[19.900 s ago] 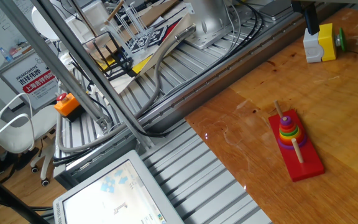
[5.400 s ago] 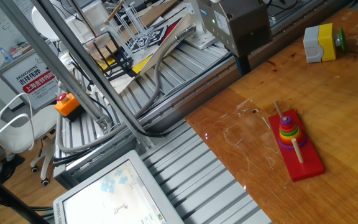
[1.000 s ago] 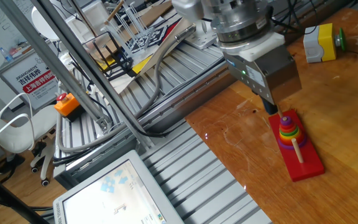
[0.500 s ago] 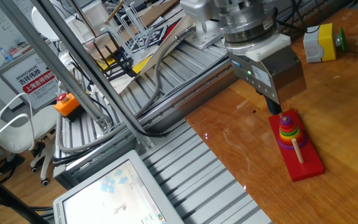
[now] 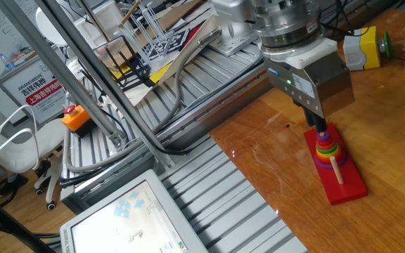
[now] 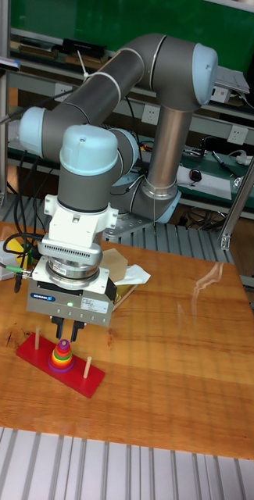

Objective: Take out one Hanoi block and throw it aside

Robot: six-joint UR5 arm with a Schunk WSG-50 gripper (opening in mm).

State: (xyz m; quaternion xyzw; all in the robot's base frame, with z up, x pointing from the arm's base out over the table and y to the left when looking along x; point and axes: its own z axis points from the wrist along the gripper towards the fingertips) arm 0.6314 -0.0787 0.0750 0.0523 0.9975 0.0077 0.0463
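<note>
A red peg base lies on the wooden table with a cone of coloured rings on its middle peg. The Hanoi block, the small purple ring, tops that stack, above red, yellow and green rings. My gripper hangs straight over the stack, open. Its two dark fingers stand either side of the peg top, their tips just above the purple ring. In the fixed view the gripper body hides neither the stack's top nor the far peg.
A bare peg stands on the base's near end, another on its far end. A yellow and grey block sits at the table's far corner. Crumpled white paper and cables lie behind the arm.
The gripper has moved slightly right and down over the last second. It now stands directly over the ring stack with its fingertips at the peg top. The rings have not moved.
</note>
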